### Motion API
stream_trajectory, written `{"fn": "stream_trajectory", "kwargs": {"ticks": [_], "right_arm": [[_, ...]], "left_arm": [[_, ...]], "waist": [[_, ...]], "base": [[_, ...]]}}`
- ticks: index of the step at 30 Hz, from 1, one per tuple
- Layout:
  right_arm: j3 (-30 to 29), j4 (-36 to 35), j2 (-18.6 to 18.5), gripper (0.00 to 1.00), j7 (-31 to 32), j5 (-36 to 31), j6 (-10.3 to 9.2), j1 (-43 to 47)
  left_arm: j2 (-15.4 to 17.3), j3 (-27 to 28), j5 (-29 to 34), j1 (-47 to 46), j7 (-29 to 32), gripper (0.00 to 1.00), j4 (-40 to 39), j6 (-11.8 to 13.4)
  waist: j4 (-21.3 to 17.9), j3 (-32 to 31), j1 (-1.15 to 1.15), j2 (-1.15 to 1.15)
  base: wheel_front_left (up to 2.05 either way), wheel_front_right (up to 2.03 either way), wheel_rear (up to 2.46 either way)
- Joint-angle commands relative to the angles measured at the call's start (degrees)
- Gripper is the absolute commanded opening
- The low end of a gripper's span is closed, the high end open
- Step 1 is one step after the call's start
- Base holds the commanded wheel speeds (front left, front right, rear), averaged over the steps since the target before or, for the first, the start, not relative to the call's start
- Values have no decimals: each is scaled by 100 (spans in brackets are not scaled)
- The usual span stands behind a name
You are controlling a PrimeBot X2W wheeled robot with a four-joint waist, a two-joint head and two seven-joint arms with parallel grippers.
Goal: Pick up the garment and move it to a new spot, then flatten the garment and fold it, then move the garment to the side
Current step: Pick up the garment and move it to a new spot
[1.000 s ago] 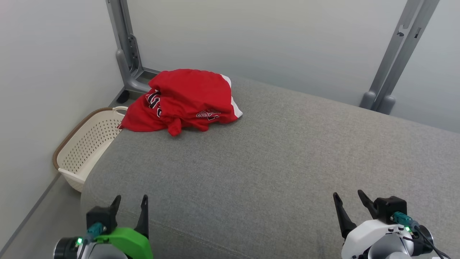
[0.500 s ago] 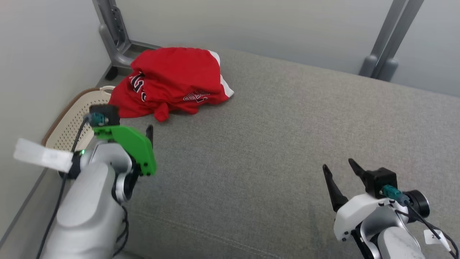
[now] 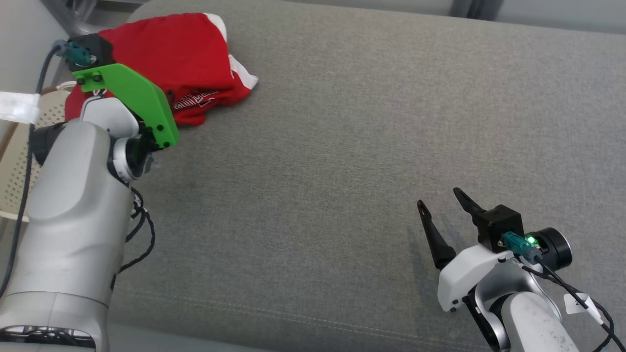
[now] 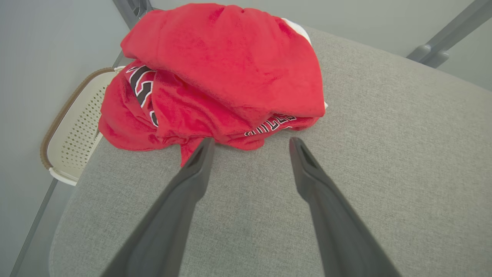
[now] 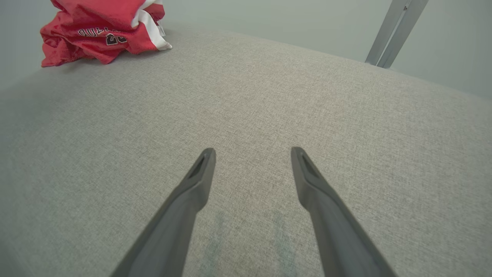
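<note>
In the head view, the red garment (image 3: 181,54) lay crumpled at the far left corner of the grey fabric surface (image 3: 342,146), one edge hanging toward a cream basket (image 3: 12,161) beside that corner. The left arm (image 3: 73,205) reached toward it, its green bracket (image 3: 129,100) covering the garment's near edge. The right tool (image 3: 438,197) hovered low at the near right with its two fingers spread and nothing between them, well apart from the garment.

In the left wrist view, the left tool (image 4: 250,143) stood wide open and empty, pointing straight at the garment. Its fingertips were just at the near hem, below the lettering; whether they touched the cloth could not be told.

In the right wrist view, the right tool's parted fingers pointed over bare grey fabric, with the garment far off at the upper left corner and a grey metal post (image 5: 392,30) at the upper right.
</note>
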Motion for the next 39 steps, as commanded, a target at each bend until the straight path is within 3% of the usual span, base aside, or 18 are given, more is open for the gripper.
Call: {"fn": "stream_trajectory", "kwargs": {"ticks": [1,12,20,21,22,23,24,33,39], "right_arm": [[45,-69,-17,100,21,-27,-2,-58],[232,-287,-17,100,121,-122,-2,-140],[188,-388,-16,100,165,-153,-2,-10],[182,-390,-16,100,173,-157,-2,-6],[169,-389,-16,100,179,-151,-2,-2],[169,-389,-16,100,179,-151,-2,-2],[161,-377,-16,100,176,-150,-2,9],[305,-68,-17,100,73,21,-2,139],[279,158,-17,100,-82,239,-2,242]], "left_arm": [[85,60,-73,-117,65,100,76,39],[556,211,-18,-476,185,100,385,355],[661,168,54,-491,-2,100,510,437],[660,150,76,-505,-70,57,514,441],[676,126,121,-517,-151,22,507,425],[676,126,121,-517,-151,22,507,425],[686,114,140,-516,-224,0,512,416],[460,-152,189,-510,-420,0,533,81],[285,-537,405,-636,-595,0,293,-248]], "waist": [[-504,510,-1,0],[-828,945,-1,0],[-937,1052,-1,0],[-934,1056,-1,0],[-924,1056,-1,0],[-924,1056,-1,0],[-908,1042,-1,0],[-773,500,-1,0],[-908,-69,-1,0]], "base": [[0,0,0],[0,0,0],[0,0,0],[0,0,0],[0,0,0],[0,0,0],[0,0,0],[0,0,0],[0,0,0]]}}
